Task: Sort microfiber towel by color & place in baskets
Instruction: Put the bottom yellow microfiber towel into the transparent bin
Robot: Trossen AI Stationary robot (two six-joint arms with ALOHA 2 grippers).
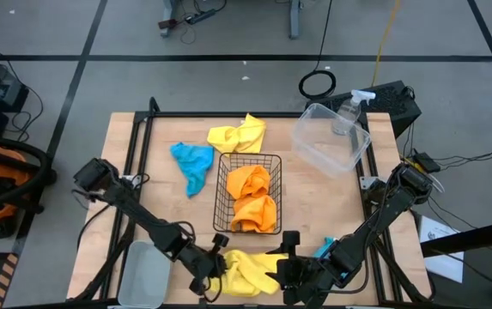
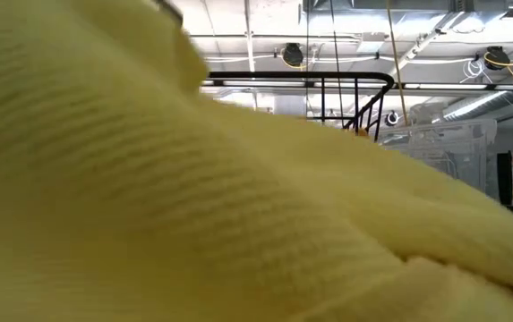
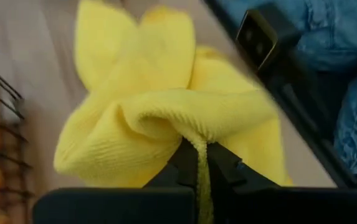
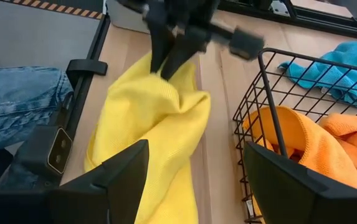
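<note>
Left tool point(image 4: 166, 62) was clenched on a fold of the yellow towel point(image 1: 244, 270) just in front of the wire basket point(image 1: 247, 194), presumably for lifting, while the right tool point(image 1: 287, 273) sat released beside it.

Both arms are built of dark, matte black links joined by blocky joint housings, the left arm point(image 1: 134, 209) and the right arm point(image 1: 374, 219) alike (thin black cables trail near their bases). The right gripper point(image 4: 194, 177) ends in two broad, flat black fingers with angular edges. The left gripper point(image 3: 197, 167) shows narrower black fingers on a boxy black body.
</note>
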